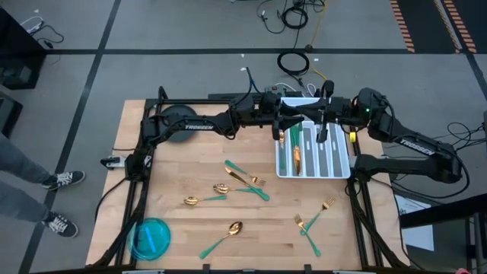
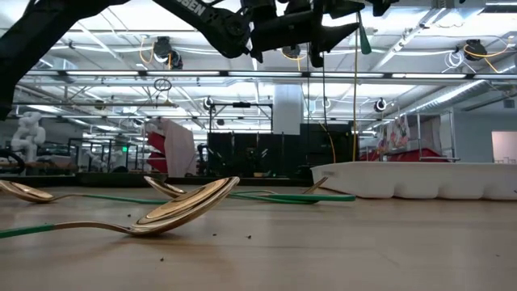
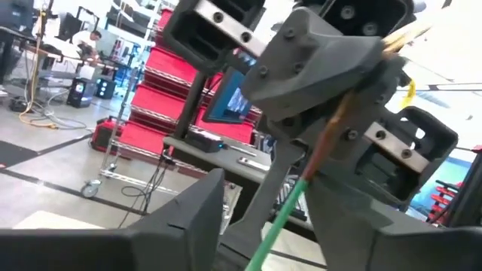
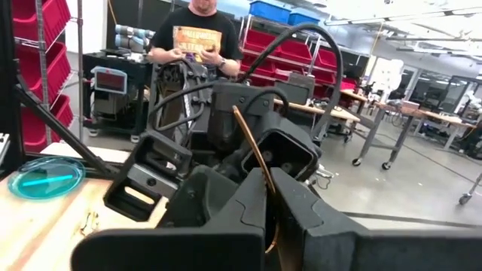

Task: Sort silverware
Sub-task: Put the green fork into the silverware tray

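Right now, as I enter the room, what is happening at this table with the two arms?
Both arms meet above the white divided plastic tray at the far side of the light wooden table. The right gripper is shut on a gold-headed, green-handled piece of silverware. The left gripper is open, with a finger on each side of the green handle, so this looks like a handover. A few pieces lie in the tray already; several gold forks and spoons lie loose on the table.

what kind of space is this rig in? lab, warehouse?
Looks like a robotics lab or workshop, probably industrial. Red parts bins on wire shelving, rows of workbenches on a concrete floor, and exposed ceiling trusses with cable reels behind the table.
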{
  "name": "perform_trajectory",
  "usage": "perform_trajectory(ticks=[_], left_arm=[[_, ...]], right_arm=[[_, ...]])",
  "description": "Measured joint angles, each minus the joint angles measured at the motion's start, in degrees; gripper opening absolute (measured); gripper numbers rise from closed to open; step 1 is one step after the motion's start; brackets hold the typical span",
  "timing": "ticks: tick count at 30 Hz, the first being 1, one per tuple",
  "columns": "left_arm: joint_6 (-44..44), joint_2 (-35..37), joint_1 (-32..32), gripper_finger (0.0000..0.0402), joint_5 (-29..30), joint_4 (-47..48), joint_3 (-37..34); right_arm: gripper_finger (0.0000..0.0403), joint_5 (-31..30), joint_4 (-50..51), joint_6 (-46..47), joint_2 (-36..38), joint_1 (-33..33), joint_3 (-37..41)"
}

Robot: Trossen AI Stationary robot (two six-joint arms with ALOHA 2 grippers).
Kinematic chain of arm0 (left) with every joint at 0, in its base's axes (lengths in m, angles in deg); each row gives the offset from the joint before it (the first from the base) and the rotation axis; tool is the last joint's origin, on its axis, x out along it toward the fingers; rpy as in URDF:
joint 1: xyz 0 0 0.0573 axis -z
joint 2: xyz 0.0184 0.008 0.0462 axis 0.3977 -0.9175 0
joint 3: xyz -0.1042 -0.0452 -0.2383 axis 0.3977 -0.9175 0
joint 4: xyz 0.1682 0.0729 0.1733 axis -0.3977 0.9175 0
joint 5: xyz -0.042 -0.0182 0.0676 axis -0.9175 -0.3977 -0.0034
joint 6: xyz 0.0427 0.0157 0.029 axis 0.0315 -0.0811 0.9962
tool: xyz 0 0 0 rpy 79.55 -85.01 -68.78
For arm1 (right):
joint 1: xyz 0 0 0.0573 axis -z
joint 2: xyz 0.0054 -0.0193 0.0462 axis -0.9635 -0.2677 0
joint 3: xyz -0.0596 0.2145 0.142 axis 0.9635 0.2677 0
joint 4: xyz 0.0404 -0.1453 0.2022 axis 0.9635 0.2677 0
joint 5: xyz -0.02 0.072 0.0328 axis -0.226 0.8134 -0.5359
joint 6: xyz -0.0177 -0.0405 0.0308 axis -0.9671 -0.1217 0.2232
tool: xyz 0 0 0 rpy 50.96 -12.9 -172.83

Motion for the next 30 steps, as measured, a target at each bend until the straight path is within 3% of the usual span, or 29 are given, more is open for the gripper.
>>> perform_trajectory(ticks=[4,10,17,21,26,30], left_arm=[[0.02,0.0,0.02,0.0134,0.05,-0.11,0.0],[3.38,0.0,0.02,0.0018,-0.58,-0.07,0.0],[4.67,0.0,-0.07,0.0005,-0.13,1.27,0.0],[9.46,0.07,-0.04,0.0003,1.35,5.59,0.0],[11.78,0.04,-0.81,0.0002,3.34,8.38,0.0],[19.58,0.04,-0.96,0.0002,10.08,11.81,0.0]], right_arm=[[0.0,-0.16,0.17,0.24,0.0,0.04,0.0],[0.0,-1.04,0.49,1.12,-0.02,0.08,0.0],[0.0013,-4.91,1.86,3.73,-0.02,0.09,0.0],[0.0062,-4.74,1.35,3.18,0.09,0.07,0.02],[0.0157,-4.92,0.87,3.22,0.46,0.42,0.02],[0.0221,-7.94,0.6,1.22,1.71,0.39,0.02]])
